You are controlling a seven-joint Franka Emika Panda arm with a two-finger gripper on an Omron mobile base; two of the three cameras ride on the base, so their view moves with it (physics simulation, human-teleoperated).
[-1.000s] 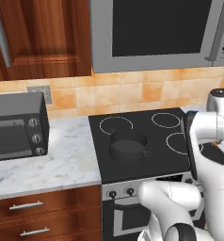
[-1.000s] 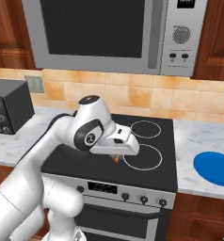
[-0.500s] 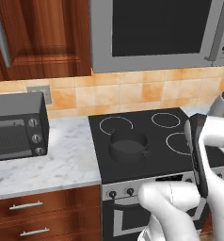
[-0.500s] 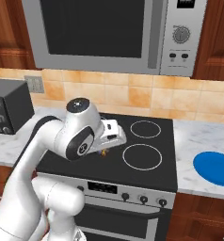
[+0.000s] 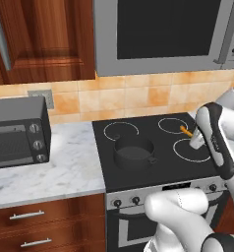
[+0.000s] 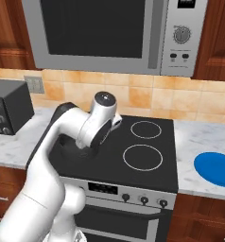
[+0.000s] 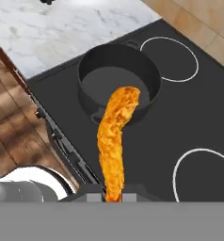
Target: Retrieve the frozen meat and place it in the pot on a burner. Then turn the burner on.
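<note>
The frozen meat (image 7: 115,141) is a curved orange piece that hangs from my gripper (image 7: 114,196), which is shut on its end. In the hand view its free tip lies over the near rim of the pot (image 7: 149,75), a wide dark grey pot with nothing inside. The pot (image 5: 133,152) stands on the stove's front left burner. In the left base view my gripper (image 5: 191,135) is above the right-hand burners, and the meat (image 5: 186,131) sticks out towards the left. My arm covers most of the pot (image 6: 67,144) in the right base view.
Stove knobs (image 5: 117,202) line the front panel below the cooktop (image 6: 142,142). A toaster oven (image 5: 15,133) stands on the marble counter at the left. A microwave (image 5: 158,34) hangs above the stove. A blue plate (image 6: 217,168) lies on the right counter.
The arm has swung left across the stove, carrying the meat from over the right burners towards the pot. The grip has not changed.
</note>
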